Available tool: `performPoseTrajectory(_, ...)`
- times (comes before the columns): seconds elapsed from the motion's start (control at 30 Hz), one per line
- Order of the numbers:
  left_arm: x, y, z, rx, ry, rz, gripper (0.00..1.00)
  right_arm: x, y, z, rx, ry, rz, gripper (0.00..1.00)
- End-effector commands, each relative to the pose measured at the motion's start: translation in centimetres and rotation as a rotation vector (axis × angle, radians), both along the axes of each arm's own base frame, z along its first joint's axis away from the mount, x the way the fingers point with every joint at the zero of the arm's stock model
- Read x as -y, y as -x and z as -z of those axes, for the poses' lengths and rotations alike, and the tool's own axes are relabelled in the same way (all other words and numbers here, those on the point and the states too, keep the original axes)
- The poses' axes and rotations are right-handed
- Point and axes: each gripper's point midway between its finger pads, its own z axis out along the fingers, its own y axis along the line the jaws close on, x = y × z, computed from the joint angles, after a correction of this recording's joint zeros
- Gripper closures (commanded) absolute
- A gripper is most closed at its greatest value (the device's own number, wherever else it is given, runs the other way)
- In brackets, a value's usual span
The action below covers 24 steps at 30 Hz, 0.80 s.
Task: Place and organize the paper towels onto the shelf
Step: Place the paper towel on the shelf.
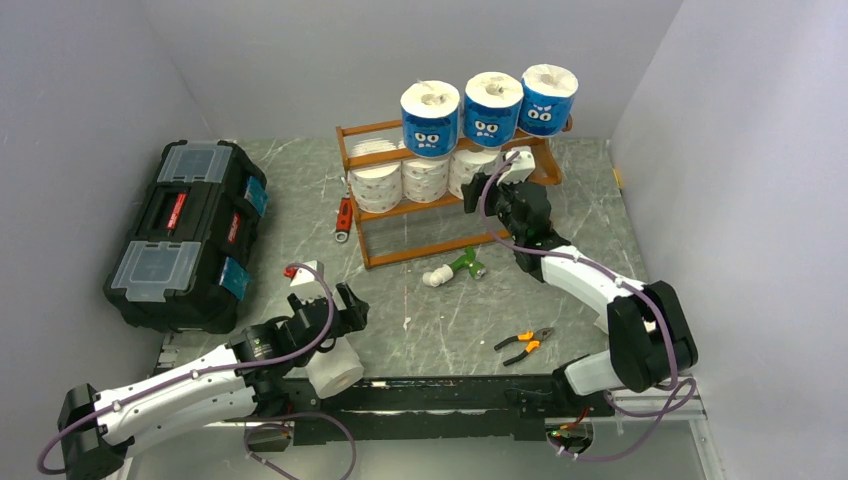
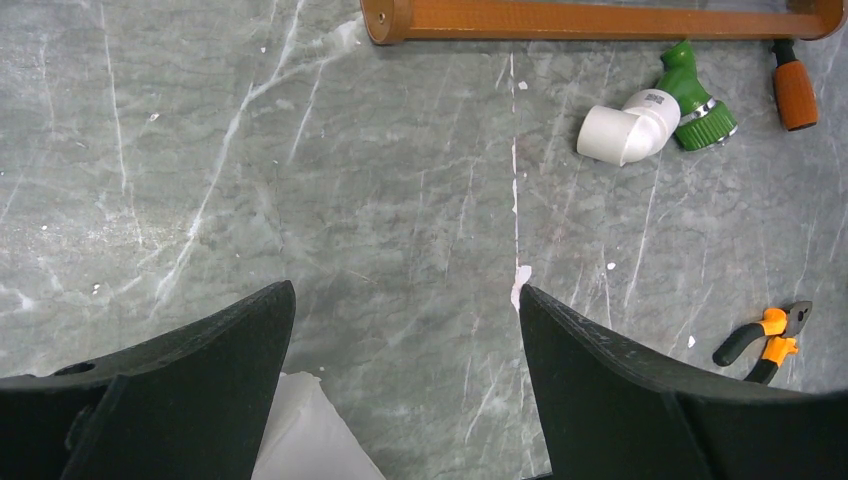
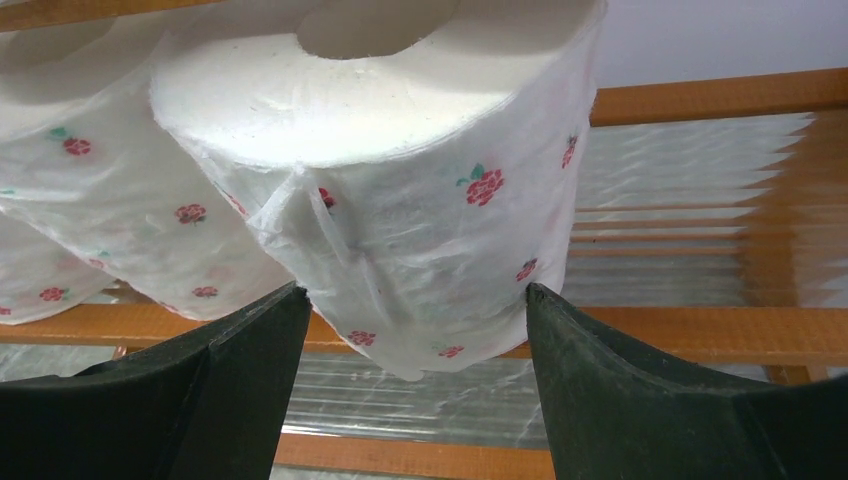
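Observation:
The orange-brown shelf [image 1: 425,206] stands at the back middle. Three blue-wrapped paper towels [image 1: 430,118] sit on its top tier and three white ones [image 1: 400,180] on the middle tier. My right gripper [image 1: 482,190] is closed on the rightmost white roll [image 3: 400,190], a flower-printed one. Its fingertips [image 3: 290,300] sit at the roll's two lower sides, and the roll rests against the shelf rail [image 3: 700,335]. My left gripper [image 1: 350,302] is open and empty above the table [image 2: 405,300]. A loose white roll [image 1: 335,368] lies under it, its edge showing beside my left finger [image 2: 305,435].
A black toolbox [image 1: 185,235] stands at the left. A green-and-white tool [image 1: 452,268] [image 2: 655,115] lies in front of the shelf. Orange-handled pliers [image 1: 525,342] [image 2: 765,335] lie near the right arm's base. A red-handled tool [image 1: 343,218] lies left of the shelf. Grey walls enclose the table.

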Motion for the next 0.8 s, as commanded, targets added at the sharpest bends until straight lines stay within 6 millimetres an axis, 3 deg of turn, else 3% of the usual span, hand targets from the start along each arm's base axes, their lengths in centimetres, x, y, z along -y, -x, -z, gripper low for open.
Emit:
performPoseTrajectory(0.0, -0.5, 0.5, 0.9, -0.036, -0.017, -0.011, 0.11, 0.3, -1.6, -2.9, 0.082, -0.02, 0.039, 0.2)
performPoseTrajectory(0.77, -0.4, 0.3, 1.0, -0.037, -0.031, -0.009, 0.11, 0.2, -3.1, -1.7, 0.063, -0.026, 0.048, 0.21)
